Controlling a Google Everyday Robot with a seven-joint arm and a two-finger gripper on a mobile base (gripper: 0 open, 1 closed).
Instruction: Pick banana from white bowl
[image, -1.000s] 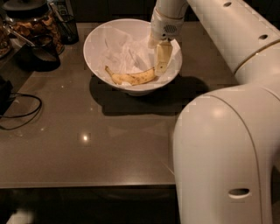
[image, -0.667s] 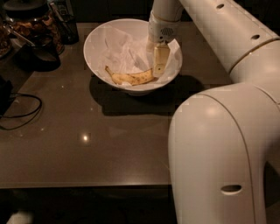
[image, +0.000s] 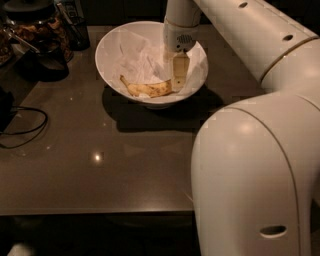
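Jaws of the gripper hang inside the white bowl; they are part open. Their tips meet one end of the banana.

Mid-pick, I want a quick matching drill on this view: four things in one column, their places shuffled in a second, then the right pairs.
Things:
1. banana
2. gripper
3. jar
4. cable

Places:
A. far left corner of the table
B. lying in the bottom of the white bowl
C. looped at the table's left edge
D. down inside the bowl, at the banana's right end

Pairs: 1-B, 2-D, 3-A, 4-C
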